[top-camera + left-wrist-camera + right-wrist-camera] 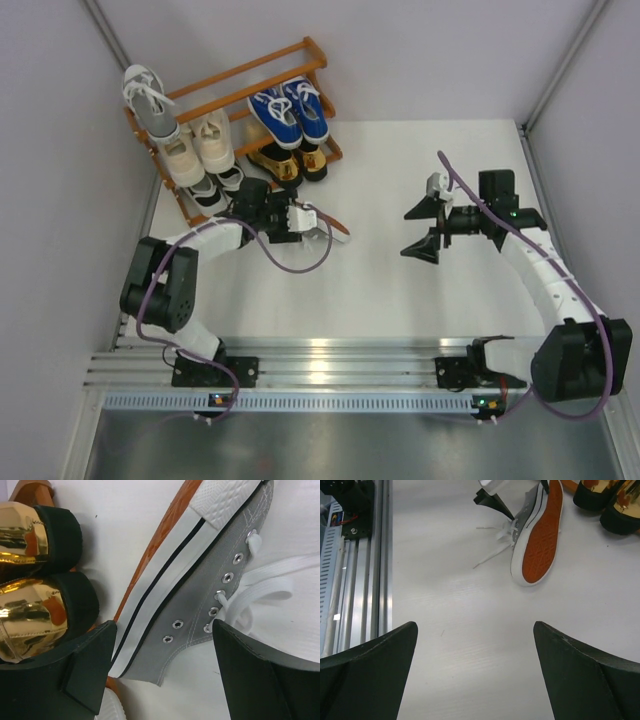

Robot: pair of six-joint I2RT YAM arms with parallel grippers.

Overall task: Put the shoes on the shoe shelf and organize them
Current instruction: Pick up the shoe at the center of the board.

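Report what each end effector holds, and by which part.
Right end effector: nothing. Left end effector straddles the grey sneaker mid-body, sole to laces; a firm grip cannot be told.

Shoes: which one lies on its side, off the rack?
The grey sneaker with the orange sole, on the table; the rest sit on the wooden rack.

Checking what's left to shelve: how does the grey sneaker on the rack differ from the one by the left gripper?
The rack sneaker sits laces-up at the left end of the shoe shelf; the table sneaker lies on its side, orange sole showing. No gripper is near the rack sneaker; the table sneaker lies between the open fingers of the left gripper. Both are grey with white laces.
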